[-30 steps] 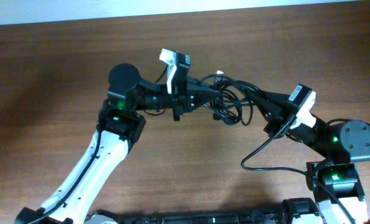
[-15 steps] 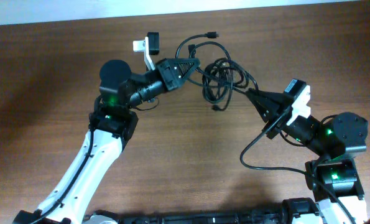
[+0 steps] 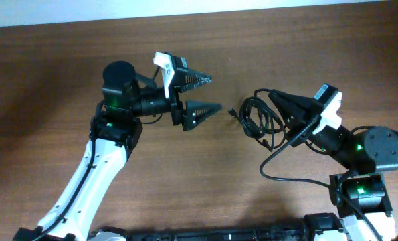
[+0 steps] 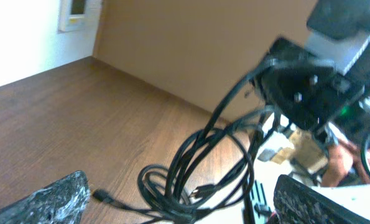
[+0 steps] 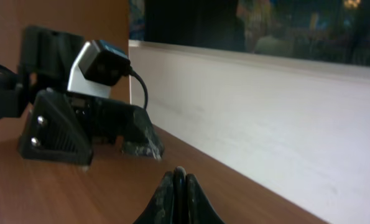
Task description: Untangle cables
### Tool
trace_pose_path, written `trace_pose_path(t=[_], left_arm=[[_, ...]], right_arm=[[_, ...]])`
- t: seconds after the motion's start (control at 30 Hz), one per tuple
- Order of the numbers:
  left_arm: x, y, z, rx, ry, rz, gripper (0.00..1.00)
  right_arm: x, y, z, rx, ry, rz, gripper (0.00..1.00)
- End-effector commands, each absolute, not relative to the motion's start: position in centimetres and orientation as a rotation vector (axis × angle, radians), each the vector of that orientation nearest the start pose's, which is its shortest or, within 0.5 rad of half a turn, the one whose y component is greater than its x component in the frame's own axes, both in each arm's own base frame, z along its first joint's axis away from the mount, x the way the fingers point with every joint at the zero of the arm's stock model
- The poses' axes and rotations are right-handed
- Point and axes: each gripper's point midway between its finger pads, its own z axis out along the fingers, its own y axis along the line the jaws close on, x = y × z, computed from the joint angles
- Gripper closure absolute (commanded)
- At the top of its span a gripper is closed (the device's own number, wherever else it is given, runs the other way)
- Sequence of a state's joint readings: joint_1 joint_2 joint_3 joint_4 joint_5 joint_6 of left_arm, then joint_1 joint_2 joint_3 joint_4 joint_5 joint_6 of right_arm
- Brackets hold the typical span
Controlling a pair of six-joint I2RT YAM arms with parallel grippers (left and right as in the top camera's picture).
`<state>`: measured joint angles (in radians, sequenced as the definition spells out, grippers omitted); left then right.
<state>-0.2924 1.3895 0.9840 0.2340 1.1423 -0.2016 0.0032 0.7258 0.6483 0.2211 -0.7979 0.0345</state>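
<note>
The cables are a tangle of thin black loops to the right of the table's middle. My right gripper is shut on their upper strand. In the right wrist view a black cord shows pinched between its fingers, at the right gripper. My left gripper stands open a little left of the tangle, apart from it. In the left wrist view the cables hang from the right gripper above the table, and a small plug lies near the left gripper's fingers. The left gripper holds nothing.
The right arm's own thicker black wire loops over the table by its base. The table's far edge meets a white wall. The left arm runs diagonally from the front left.
My left gripper has let go of the cables, opened wide and drawn back left. The tangle has swung to the right and toward the front.
</note>
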Motion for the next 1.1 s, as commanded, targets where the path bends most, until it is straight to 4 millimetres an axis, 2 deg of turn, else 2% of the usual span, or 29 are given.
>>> trace_pose_path(t=[0.0, 0.13, 0.2, 0.33, 0.37, 0.4, 0.43, 0.5, 0.57, 0.6, 0.63, 0.7, 0.73, 0.8, 0.83, 0.9, 0.93, 0.97, 1.0, 1.03, 1.07], left_arm=[[28.8, -25.7, 31.3, 1.165, 1.342, -1.208, 0.01], [26.1, -28.6, 31.3, 1.371, 1.079, -1.077, 0.01], [25.0, -31.0, 31.3, 1.391, 1.058, -1.043, 0.00], [23.0, -33.4, 32.1, 1.415, 0.977, -1.033, 0.03], [22.8, -33.7, 32.2, 1.419, 0.970, -1.036, 0.27], [22.8, -33.7, 32.2, 1.418, 0.970, -1.036, 0.63], [22.8, -33.7, 32.2, 1.418, 0.971, -1.036, 0.83], [23.1, -33.7, 32.1, 1.407, 0.984, -1.020, 0.98], [24.7, -33.7, 32.0, 1.340, 1.069, -0.975, 1.00], [25.1, -33.7, 32.0, 1.315, 1.103, -0.980, 1.00], [25.1, -33.7, 32.0, 1.308, 1.115, -0.990, 1.00], [25.7, -33.6, 32.0, 1.287, 1.135, -0.961, 1.00], [26.2, -33.6, 31.9, 1.269, 1.151, -0.938, 1.00], [27.2, -33.4, 31.9, 1.235, 1.181, -0.892, 1.00], [27.4, -33.3, 31.9, 1.229, 1.182, -0.884, 1.00], [27.9, -32.8, 31.9, 1.217, 1.192, -0.873, 1.00], [28.0, -32.5, 32.0, 1.218, 1.191, -0.883, 1.00], [27.8, -32.5, 32.0, 1.227, 1.184, -0.898, 1.00], [27.5, -32.4, 32.0, 1.238, 1.175, -0.914, 1.00], [27.8, -32.3, 32.0, 1.223, 1.193, -0.924, 1.00], [28.0, -32.1, 32.0, 1.206, 1.214, -0.936, 1.00]], right_arm=[[25.3, 12.7, 37.5, -0.610, 1.317, 0.682, 0.96], [25.0, 12.9, 38.1, -0.586, 1.313, 0.731, 0.96], [24.3, 13.5, 37.9, -0.637, 1.307, 0.767, 0.96], [22.9, 14.5, 37.5, -0.718, 1.302, 0.842, 0.96], [22.9, 14.5, 37.5, -0.710, 1.309, 0.852, 0.96], [23.0, 14.5, 37.3, -0.707, 1.317, 0.856, 0.96], [23.0, 14.5, 37.2, -0.704, 1.322, 0.859, 0.96], [23.1, 14.5, 36.9, -0.697, 1.340, 0.867, 0.96], [23.1, 14.5, 36.7, -0.694, 1.348, 0.872, 0.96], [23.2, 14.5, 36.5, -0.690, 1.360, 0.877, 0.84], [23.6, 14.5, 35.8, -0.679, 1.392, 0.891, 0.59], [24.7, 14.5, 33.9, -0.664, 1.466, 0.911, 0.37], [24.9, 14.6, 33.4, -0.665, 1.487, 0.931, 0.29], [25.1, 15.1, 32.2, -0.728, 1.494, 0.961, 0.06], [25.5, 15.1, 31.8, -0.739, 1.495, 0.948, 0.02], [26.0, 15.1, 31.2, -0.751, 1.502, 0.937, 0.02], [26.1, 15.1, 31.0, -0.765, 1.500, 0.924, 0.02], [26.2, 15.1, 30.9, -0.775, 1.494, 0.913, 0.08], [26.4, 15.0, 30.9, -0.769, 1.495, 0.905, 0.50], [26.5, 15.0, 30.9, -0.767, 1.496, 0.903, 0.78], [26.5, 15.0, 30.9, -0.767, 1.496, 0.902, 0.94]])
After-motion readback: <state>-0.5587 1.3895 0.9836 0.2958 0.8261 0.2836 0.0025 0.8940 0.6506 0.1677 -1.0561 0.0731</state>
